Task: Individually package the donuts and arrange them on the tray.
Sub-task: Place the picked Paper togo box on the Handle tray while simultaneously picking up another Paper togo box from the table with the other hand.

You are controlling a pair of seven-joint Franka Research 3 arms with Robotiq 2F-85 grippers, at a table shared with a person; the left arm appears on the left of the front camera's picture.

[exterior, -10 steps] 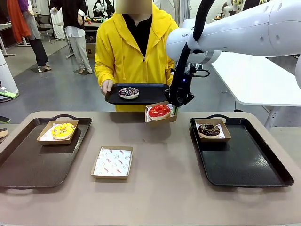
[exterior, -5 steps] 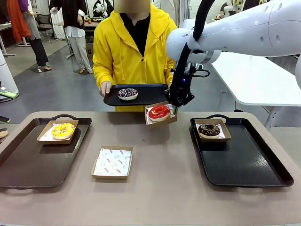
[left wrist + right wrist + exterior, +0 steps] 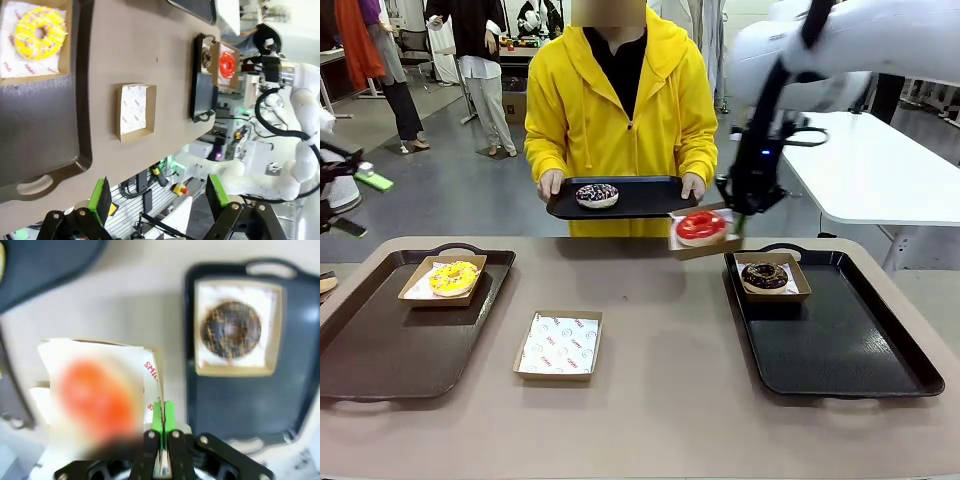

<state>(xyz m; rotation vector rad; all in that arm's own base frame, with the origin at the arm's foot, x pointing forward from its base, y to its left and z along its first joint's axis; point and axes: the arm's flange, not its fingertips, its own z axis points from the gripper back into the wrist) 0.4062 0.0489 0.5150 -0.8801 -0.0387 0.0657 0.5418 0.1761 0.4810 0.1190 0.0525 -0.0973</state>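
Around table: four donuts (image 3: 454, 278) (image 3: 597, 195) (image 3: 701, 226) (image 3: 765, 277), three trays (image 3: 380, 350) (image 3: 650, 199) (image 3: 845, 345)

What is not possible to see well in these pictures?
- The red donut: blurred in the right wrist view, too near the lens.
- Print inside the empty box: too small to read in the front view.
- The left gripper: partly cut off by the left edge of the front view.
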